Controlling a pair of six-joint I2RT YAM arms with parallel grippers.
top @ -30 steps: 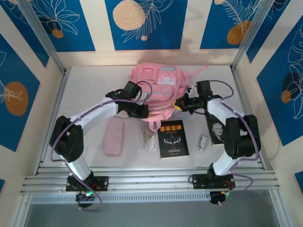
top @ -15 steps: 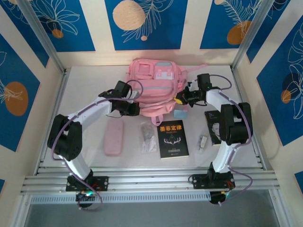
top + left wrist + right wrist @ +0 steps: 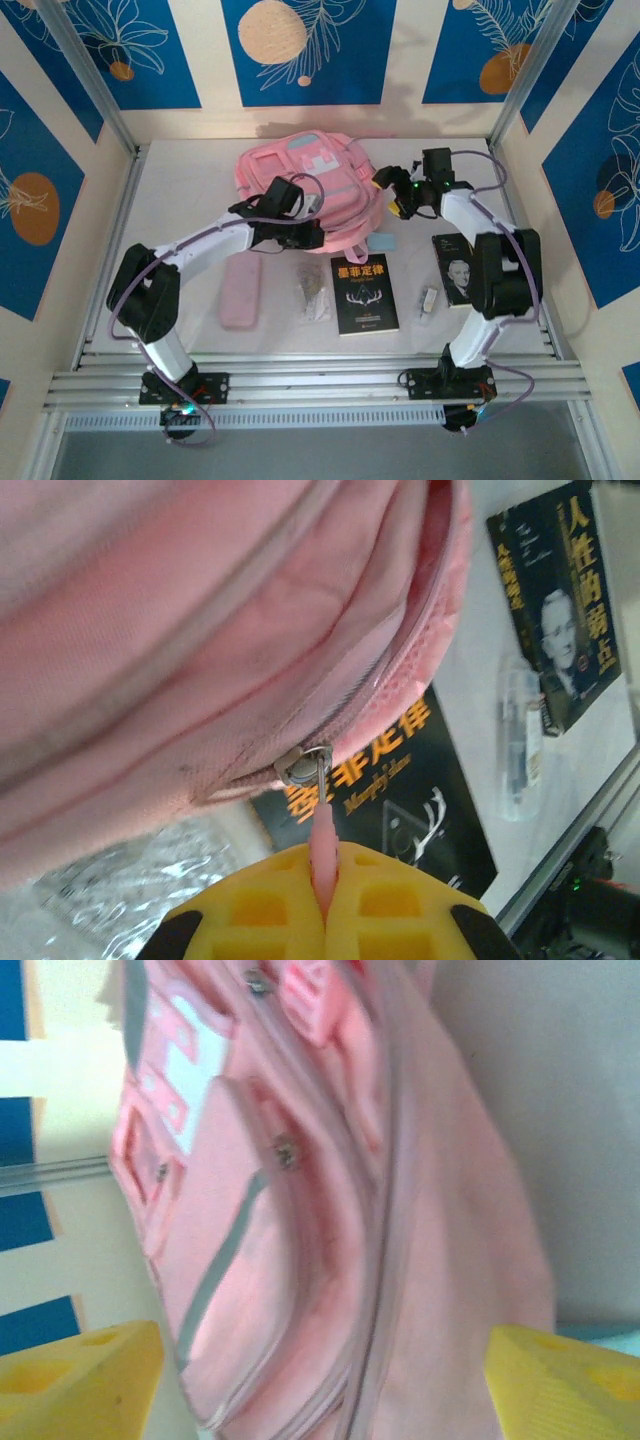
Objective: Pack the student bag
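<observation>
1. The left arm [image 3: 195, 243] rises from its base at the near left and folds at an elbow pushed out to the left. Its white forearm runs slantwise to the near edge of the student bag [image 3: 305, 180].
2. The left end effector [image 3: 303, 233] is clamped tight on the pink zip pull [image 3: 322, 845]. In the left wrist view the strip runs straight from the metal slider [image 3: 303, 765] down into the seam between the two yellow fingers [image 3: 270, 915].
3. The right arm [image 3: 500, 275] stands tall over its base at the near right and bends at a dark elbow. It reaches back with its wrist turned left toward the bag's right side.
4. The right end effector [image 3: 393, 195] stands wide open. Its yellow fingers [image 3: 80, 1380] sit in the two bottom corners of the right wrist view, with pink fabric across the gap. Whether either finger touches the bag I cannot tell.
5. The bag lies at the far middle of the white bench [image 3: 190, 180], its pale patches on the upper side.
6. Nearer the arms lie a pink pencil case [image 3: 240, 292], a clear plastic packet [image 3: 313, 292], a black book [image 3: 364, 292] and a portrait-cover book [image 3: 458, 270]. A pale blue item [image 3: 382, 241] peeks out at the bag's near right corner.
7. From above, the left wrist covers part of the bag's near edge. The right wrist view is blurred, and both wrist views cut the bag off. The small clear object [image 3: 429, 300] between the books is too small to name.
</observation>
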